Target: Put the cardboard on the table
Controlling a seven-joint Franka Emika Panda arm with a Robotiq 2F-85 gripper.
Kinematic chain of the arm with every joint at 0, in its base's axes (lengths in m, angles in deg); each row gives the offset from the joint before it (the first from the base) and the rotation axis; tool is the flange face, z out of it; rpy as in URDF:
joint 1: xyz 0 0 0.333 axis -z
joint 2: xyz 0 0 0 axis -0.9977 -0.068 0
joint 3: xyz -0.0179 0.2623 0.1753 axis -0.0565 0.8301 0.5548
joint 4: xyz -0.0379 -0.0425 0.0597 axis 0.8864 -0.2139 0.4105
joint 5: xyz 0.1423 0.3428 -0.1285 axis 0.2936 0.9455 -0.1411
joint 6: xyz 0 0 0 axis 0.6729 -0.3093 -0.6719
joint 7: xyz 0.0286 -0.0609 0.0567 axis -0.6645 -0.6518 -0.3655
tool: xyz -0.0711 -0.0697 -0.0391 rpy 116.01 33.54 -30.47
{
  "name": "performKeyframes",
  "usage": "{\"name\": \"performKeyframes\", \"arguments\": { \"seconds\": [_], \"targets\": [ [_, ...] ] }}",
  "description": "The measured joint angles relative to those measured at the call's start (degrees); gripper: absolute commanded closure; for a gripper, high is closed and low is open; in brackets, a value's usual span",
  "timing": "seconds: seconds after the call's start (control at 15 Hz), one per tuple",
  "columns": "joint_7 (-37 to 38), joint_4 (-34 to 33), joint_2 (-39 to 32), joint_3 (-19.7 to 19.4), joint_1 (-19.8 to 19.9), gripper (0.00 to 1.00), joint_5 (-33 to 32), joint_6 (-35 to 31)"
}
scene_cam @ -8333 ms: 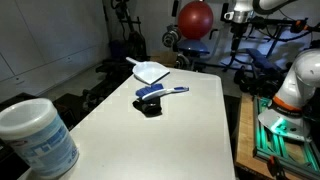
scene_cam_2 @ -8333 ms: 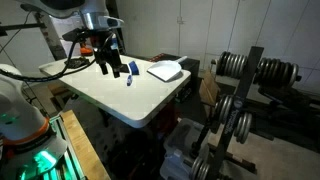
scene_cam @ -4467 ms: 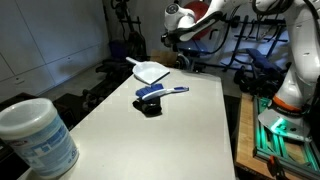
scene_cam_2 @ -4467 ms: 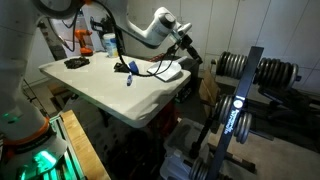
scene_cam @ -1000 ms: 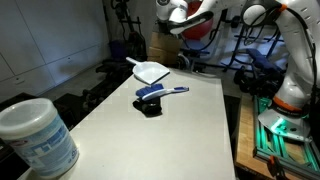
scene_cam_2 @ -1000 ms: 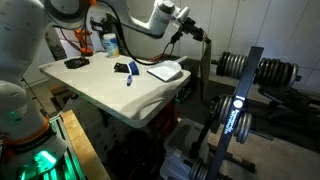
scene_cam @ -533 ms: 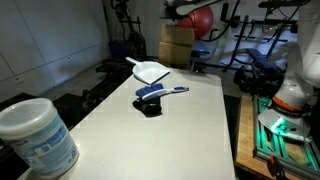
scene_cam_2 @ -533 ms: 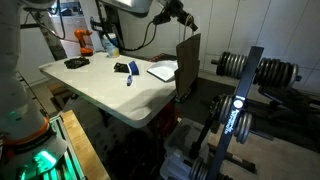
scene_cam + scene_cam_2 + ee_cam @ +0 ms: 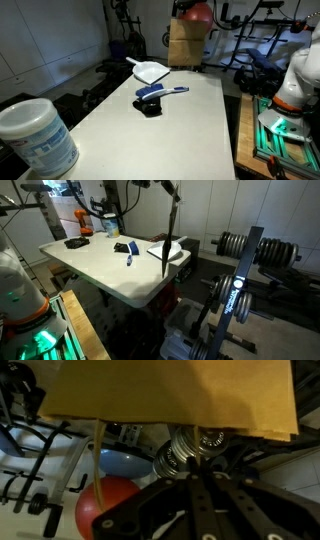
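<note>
Wrist view: the dark body of the claw (image 9: 198,488) fills the lower middle of the frame. The cardboard (image 9: 170,395) spans the whole top as a plain brown sheet. The spot where the fingers meet the handle is not clear here. Between them show stacked weight plates (image 9: 190,445), and a red ball (image 9: 110,505) sits at the lower left.

In both exterior views the cardboard hangs upright from the claw at the very top of the frame, so the claw is closed on its handle. In an exterior view the cardboard turns its broad face to the camera in the upper middle (image 9: 187,42). Its lower edge lies just above the far end of the white worktop (image 9: 185,130), behind the white dustpan (image 9: 152,72). In an exterior view it is seen edge-on, as a thin dark strip, slightly tilted (image 9: 169,240). It crosses the dustpan in the picture near the worktop's right-hand edge. Whether its lower end touches anything cannot be told.

Nearer on the worktop lie a blue brush (image 9: 165,92) and a small black object (image 9: 150,106). A white tub (image 9: 38,140) fills the lower left corner.
</note>
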Motion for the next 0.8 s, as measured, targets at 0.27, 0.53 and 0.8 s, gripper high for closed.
{"name": "performKeyframes", "arguments": {
  "seconds": [0.27, 0.53, 0.8],
  "targets": [
    [-1.7, 4.3, 3.6, 0.9, 0.7, 0.99, 0.0, 0.0],
    [-2.4, 4.4, 3.7, 2.1, 1.6, 0.99, 0.8, -0.1],
    [-12.1, 4.4, 5.5, 3.5, 2.3, 0.99, 8.5, -0.1]
  ]
}}
